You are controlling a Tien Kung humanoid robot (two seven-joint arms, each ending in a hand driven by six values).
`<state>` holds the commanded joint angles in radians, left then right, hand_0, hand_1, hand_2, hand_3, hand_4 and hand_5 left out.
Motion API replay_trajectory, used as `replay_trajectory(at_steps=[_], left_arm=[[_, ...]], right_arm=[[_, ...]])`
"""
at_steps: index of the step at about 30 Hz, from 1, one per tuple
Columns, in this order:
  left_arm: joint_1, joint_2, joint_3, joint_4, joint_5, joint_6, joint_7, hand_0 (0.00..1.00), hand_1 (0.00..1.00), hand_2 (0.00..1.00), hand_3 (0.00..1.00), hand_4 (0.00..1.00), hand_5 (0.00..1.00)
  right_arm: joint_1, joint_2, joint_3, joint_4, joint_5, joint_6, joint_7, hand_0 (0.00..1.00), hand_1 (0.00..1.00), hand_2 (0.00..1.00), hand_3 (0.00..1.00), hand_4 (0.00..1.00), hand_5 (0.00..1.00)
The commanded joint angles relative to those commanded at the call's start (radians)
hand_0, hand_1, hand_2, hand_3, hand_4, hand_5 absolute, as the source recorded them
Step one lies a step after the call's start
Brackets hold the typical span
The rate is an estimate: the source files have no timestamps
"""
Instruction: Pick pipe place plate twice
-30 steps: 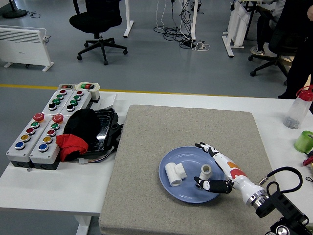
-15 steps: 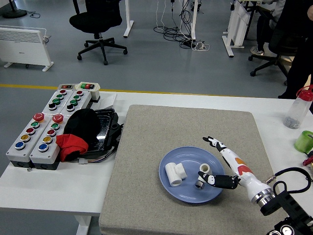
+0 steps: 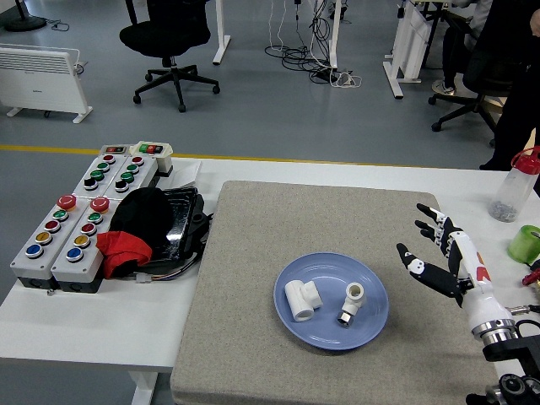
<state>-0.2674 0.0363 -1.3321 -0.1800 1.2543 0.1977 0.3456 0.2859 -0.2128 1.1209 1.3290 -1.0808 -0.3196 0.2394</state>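
Left hand: outside the view. Right hand (image 3: 445, 257): raised right of the blue plate (image 3: 291, 320), fingers (image 3: 423, 213) spread apart, grasping nothing; forearm cut off at the frame corner. Both white pipe fittings (image 3: 302, 299) (image 3: 352, 302) lie on the plate.

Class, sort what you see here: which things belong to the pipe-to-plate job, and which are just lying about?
Job: T-shaped pipe fitting, elbow pipe fitting, blue plate, right hand.

Lying about: button boxes, black tray, red cloth, bottle, green cup.

White table (image 3: 101, 325) bears grey mat (image 3: 321, 245), button boxes (image 3: 80, 219).
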Motion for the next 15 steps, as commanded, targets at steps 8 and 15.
replay_trajectory(at_steps=[8, 15], left_arm=[[-0.002, 0.000, -0.002, 0.000, 0.004, -0.001, 0.001, 0.715, 0.744, 0.710, 0.651, 0.399, 0.998], [-0.002, 0.000, -0.004, 0.000, 0.008, -0.001, 0.001, 0.715, 0.744, 0.710, 0.651, 0.399, 0.998]], right_arm=[[-0.045, 0.013, 0.144, -0.008, 0.329, 0.078, -0.046, 0.806, 0.767, 0.845, 0.794, 0.566, 0.419], [-0.066, 0.021, 0.216, -0.016, 0.621, 0.121, -0.079, 0.798, 0.760, 0.831, 0.781, 0.568, 0.538]])
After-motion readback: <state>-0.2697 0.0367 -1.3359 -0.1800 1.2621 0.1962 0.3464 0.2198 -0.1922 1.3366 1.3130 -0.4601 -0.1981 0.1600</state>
